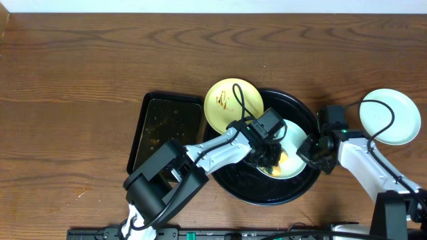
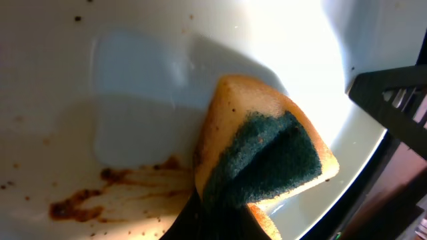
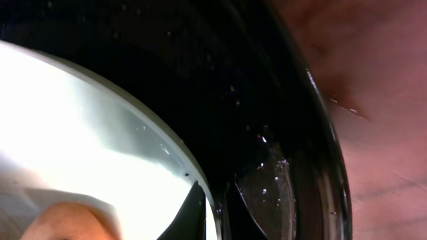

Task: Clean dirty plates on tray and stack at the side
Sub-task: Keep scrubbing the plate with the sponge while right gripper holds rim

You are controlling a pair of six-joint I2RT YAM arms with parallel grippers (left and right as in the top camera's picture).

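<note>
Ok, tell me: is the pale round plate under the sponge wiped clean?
No, brown smears streak the pale round plate beside the yellow-and-green sponge.

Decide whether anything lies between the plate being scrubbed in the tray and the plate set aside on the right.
Only the tray's raised rim and the right arm, whose claw pinches the scrubbed plate's edge; its cable loops over the side plate.
</note>
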